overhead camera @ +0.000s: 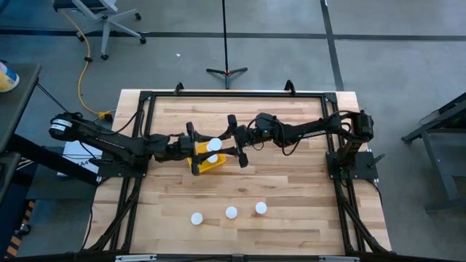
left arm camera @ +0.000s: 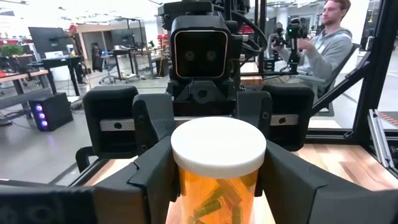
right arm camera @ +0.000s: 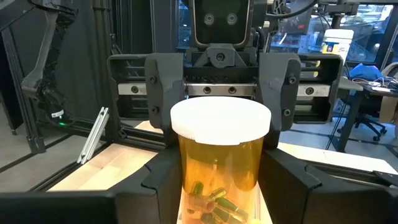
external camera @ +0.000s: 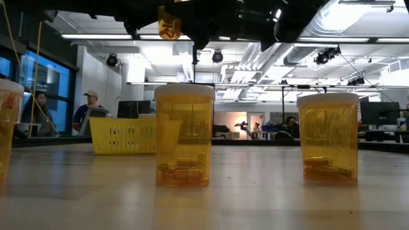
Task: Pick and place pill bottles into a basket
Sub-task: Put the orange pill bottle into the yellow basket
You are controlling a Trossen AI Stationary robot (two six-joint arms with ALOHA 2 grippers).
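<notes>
Held bottle [overhead camera: 213, 146]: hanging above the yellow basket [overhead camera: 206, 163] near the middle of the table [overhead camera: 291, 189], both grippers meeting at it.
Left gripper [overhead camera: 196, 142]: jaws sitting on either side of the bottle (whether they are pressing it I cannot tell).
Right gripper [overhead camera: 237, 145]: jaws gripping the same bottle below its white cap.
Basket: holding one white-capped bottle [overhead camera: 212, 159].
Loose bottles: three [overhead camera: 231, 212] standing in a row near the table's front edge.

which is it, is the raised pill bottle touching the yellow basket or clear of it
Apart. The low view shows the raised pill bottle hanging well above the yellow basket, with open background plainly visible between them.
</notes>
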